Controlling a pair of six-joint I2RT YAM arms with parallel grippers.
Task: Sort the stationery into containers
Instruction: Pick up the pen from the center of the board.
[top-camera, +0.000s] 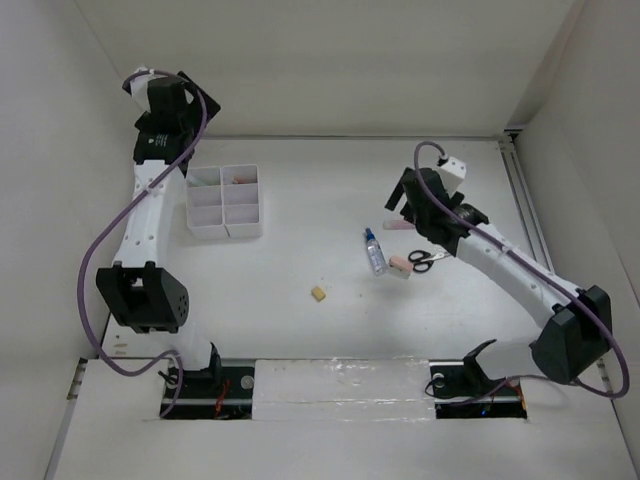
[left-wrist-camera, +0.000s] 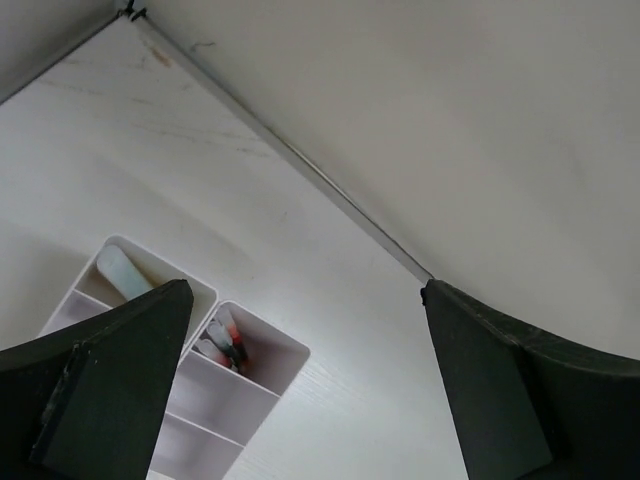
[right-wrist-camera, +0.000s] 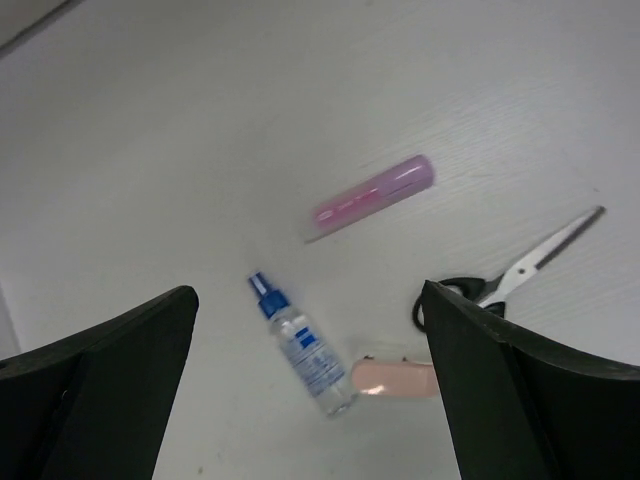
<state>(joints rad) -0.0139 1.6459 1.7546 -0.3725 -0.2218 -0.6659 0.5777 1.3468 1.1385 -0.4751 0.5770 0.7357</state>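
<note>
the white tray (left-wrist-camera: 285, 362), some pens in one slot, sits just below and right of the left hand (left-wrist-camera: 303, 295), whose fingers are spread wide and hold nothing. the bottle (right-wrist-camera: 305, 348), pink eraser (right-wrist-camera: 395, 378), scissors (right-wrist-camera: 520, 272) and pink highlighter (right-wrist-camera: 372, 197) lie on the bench (right-wrist-camera: 150, 150) beneath the right hand (right-wrist-camera: 308, 292), also spread wide and empty. the tan eraser (top-camera: 319, 293) lies well apart from that hand, toward the left one.

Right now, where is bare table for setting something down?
Bare: between the organiser tray and the blue-capped bottle, with only the tan eraser at its near edge. Crowded: bottle, pink eraser, scissors, pink highlighter bunched together.
</note>
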